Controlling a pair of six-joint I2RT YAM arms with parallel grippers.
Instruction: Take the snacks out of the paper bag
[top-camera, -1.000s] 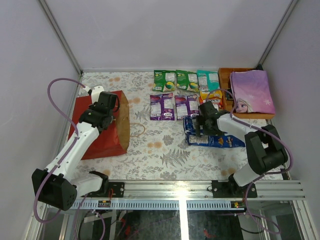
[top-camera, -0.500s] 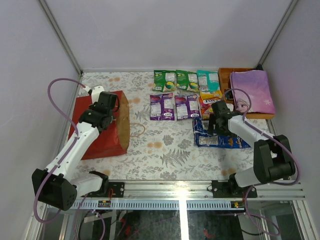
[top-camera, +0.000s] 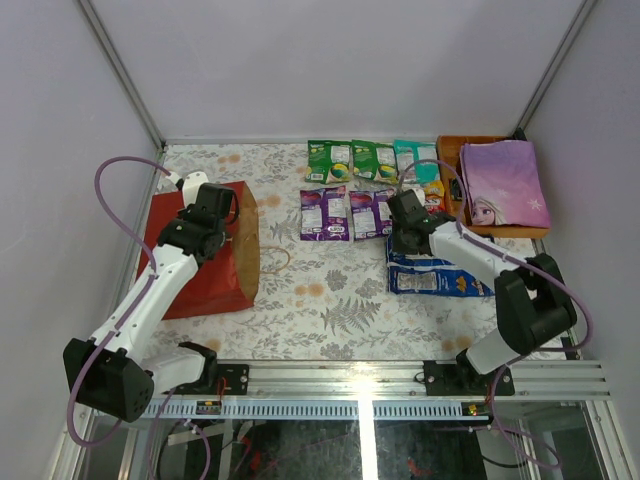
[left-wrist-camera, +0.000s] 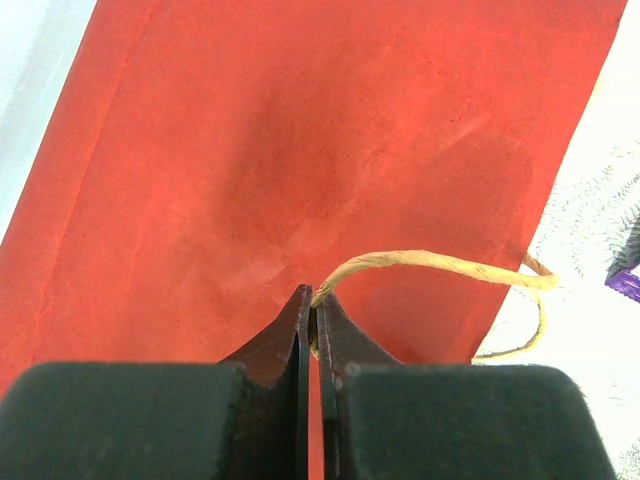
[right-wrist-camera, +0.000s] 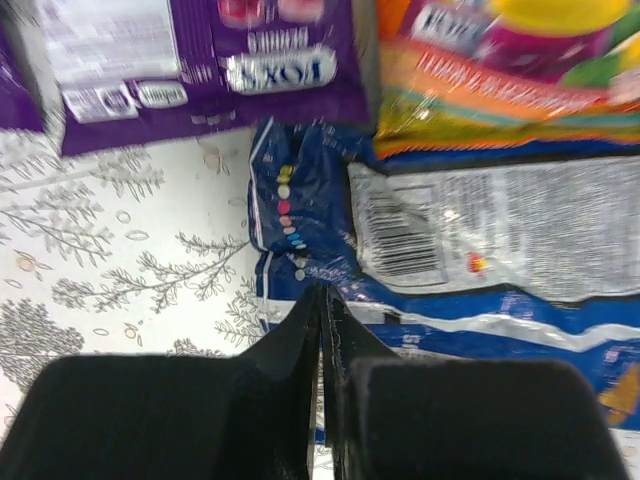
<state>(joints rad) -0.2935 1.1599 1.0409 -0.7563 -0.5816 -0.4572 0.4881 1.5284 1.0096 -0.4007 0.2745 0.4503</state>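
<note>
The red paper bag (top-camera: 200, 270) lies on its side at the left, mouth towards the middle. My left gripper (top-camera: 222, 215) is shut on its twine handle (left-wrist-camera: 440, 263) over the red paper (left-wrist-camera: 300, 150). Green (top-camera: 330, 160), teal (top-camera: 415, 158), purple (top-camera: 325, 212) and yellow-red (top-camera: 427, 190) snack packets lie in rows at the far middle. The larger blue bag (top-camera: 445, 275) lies flat in front of them. My right gripper (top-camera: 400, 240) hangs shut over the blue bag's (right-wrist-camera: 480, 250) left end with nothing between its fingers.
An orange-brown wooden tray (top-camera: 452, 150) holding a purple princess book (top-camera: 503, 185) stands at the far right. The bag's second twine loop (top-camera: 275, 262) rests on the floral cloth beside the bag's mouth. Grey walls close in left, right and back.
The blue bag has ended a little further right. My right gripper swung right, then back left towards the purple packets, and went from open to shut. The left arm has not moved.
</note>
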